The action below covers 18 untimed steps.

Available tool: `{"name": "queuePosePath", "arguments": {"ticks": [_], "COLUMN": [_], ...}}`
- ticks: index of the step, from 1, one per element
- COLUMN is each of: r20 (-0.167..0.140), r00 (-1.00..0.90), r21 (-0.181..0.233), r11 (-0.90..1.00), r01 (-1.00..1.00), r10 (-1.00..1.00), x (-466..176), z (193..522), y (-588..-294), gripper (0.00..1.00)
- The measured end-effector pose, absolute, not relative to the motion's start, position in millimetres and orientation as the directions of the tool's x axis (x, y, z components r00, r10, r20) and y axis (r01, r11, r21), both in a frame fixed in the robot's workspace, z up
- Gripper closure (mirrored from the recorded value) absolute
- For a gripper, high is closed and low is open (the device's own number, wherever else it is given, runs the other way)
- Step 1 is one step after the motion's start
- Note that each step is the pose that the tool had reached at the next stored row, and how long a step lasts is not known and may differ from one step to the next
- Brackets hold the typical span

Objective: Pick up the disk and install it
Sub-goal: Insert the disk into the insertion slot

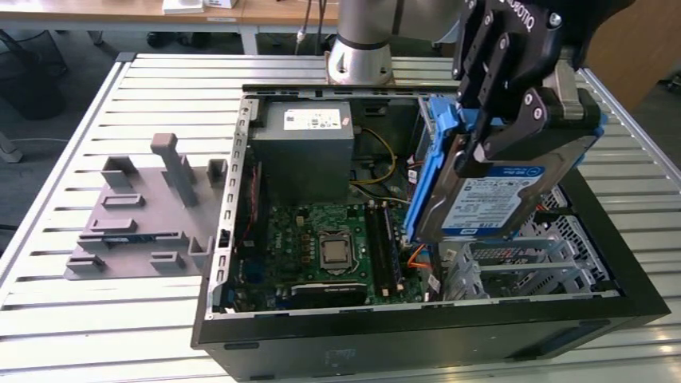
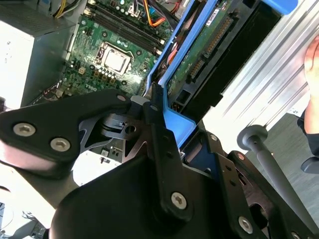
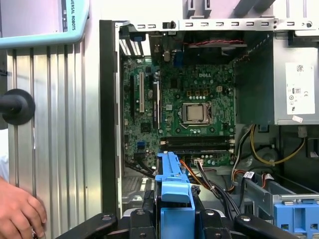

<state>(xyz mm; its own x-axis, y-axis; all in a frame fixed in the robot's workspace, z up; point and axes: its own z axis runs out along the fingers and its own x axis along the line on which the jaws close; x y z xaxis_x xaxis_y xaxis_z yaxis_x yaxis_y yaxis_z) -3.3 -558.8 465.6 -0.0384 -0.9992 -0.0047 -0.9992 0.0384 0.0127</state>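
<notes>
Presently the end effector (image 1: 505, 140) grips the disk (image 1: 490, 203) at a tilt; a skewed descent could jam its lower edge on the drive cage (image 1: 532, 259) beneath.

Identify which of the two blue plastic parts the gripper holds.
The blue bracket framing the disk, held over the case; the blue latch sits on the metal cage.

Gripper (image 1: 500, 137) clamped on the disk (image 1: 492, 203). The disk is tilted with its label facing out, its blue bracket edge toward the middle of the open PC case (image 1: 404, 343). It hangs over the metal drive cage (image 1: 532, 267) on the case's exterior-view-right side; can't tell if they touch. In the case: motherboard (image 1: 319, 239) mid, grey power supply (image 1: 303, 152) at the far end. Grey fixture (image 1: 139, 215) on the table (image 1: 85, 327), beside the case on the exterior view's left.
</notes>
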Motion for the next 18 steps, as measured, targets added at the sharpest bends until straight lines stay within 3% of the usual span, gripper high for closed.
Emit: {"name": "queuePosePath", "arguments": {"ticks": [18], "r20": [-0.005], "r00": [-0.038], "r21": [0.015], "r11": [0.038], "r01": [-0.999], "r10": [-0.999], "x": [26.2], "z": [461.1], "y": [-561.1], "gripper": [0.64]}}
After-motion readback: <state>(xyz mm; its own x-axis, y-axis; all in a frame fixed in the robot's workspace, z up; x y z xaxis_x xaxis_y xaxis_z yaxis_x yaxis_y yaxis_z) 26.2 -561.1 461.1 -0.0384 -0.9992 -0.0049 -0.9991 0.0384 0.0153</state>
